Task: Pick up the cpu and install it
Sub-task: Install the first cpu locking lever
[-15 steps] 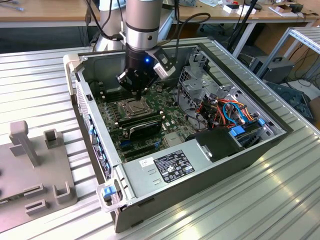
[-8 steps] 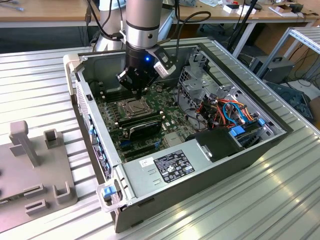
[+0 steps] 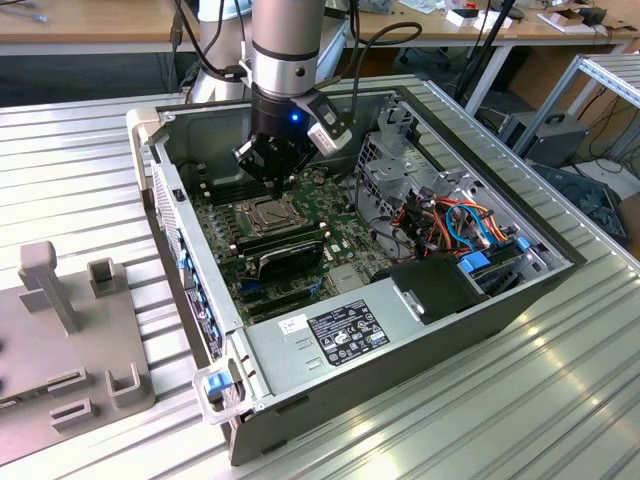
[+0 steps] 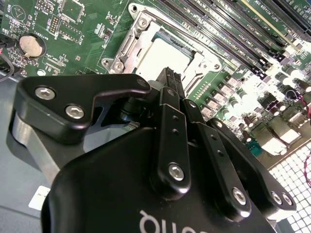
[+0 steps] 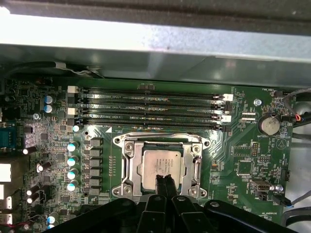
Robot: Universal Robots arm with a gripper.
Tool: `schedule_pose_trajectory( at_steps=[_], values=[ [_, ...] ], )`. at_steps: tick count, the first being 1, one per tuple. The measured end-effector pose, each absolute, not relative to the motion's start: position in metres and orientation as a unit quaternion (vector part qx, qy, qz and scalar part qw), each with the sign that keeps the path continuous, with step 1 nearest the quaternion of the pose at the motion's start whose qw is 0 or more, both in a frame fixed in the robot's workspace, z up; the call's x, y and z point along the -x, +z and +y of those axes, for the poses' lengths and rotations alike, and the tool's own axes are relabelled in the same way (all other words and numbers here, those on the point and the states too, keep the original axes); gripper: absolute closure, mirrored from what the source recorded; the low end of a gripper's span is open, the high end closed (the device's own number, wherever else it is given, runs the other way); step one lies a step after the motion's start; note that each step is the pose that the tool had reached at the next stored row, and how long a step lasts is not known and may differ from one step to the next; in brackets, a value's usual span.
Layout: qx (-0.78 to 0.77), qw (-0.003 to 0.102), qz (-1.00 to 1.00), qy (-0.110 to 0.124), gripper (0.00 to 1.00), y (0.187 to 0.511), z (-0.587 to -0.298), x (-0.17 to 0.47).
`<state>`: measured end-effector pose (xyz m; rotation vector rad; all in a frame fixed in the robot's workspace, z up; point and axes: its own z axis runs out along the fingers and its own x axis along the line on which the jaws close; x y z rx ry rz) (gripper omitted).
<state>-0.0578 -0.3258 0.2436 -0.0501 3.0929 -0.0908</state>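
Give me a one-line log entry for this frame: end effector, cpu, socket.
end effector: shut, holding nothing, just above cpu | cpu: seated flat in socket frame | motherboard: inside open PC case

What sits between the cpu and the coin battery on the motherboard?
In the first wrist view, the socket frame's side and then bare green board with small chips lie between the cpu and the coin battery.

Open computer case (image 3: 560, 262), green motherboard (image 5: 243, 145), grey fixture block (image 3: 60, 350), ribbed metal table (image 3: 80, 180)
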Motion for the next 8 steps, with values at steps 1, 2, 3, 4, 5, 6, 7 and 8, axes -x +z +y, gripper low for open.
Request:
schedule_pose_trajectory(
  at_steps=[1,2,3,4,5,6,7,8],
  values=[
    [0.016,0.023,0.999,-0.029,0.89,0.2436,-0.3258,0.0578],
    [0.016,0.024,0.999,-0.029,0.89,0.2436,-0.3258,0.0578],
    [0.016,0.022,0.999,-0.029,0.89,0.2435,-0.3259,0.0576],
    [0.016,0.018,0.999,-0.029,0.89,0.2435,-0.3259,0.0574],
    [0.016,0.016,0.999,-0.029,0.89,0.2435,-0.3259,0.0573],
    [0.016,0.015,0.999,-0.029,0.89,0.2435,-0.3259,0.0574],
    [0.016,0.014,0.999,-0.029,0.89,0.2435,-0.3259,0.0574],
    [0.016,0.014,0.999,-0.029,0.89,0.2434,-0.3259,0.0574]
  ],
)
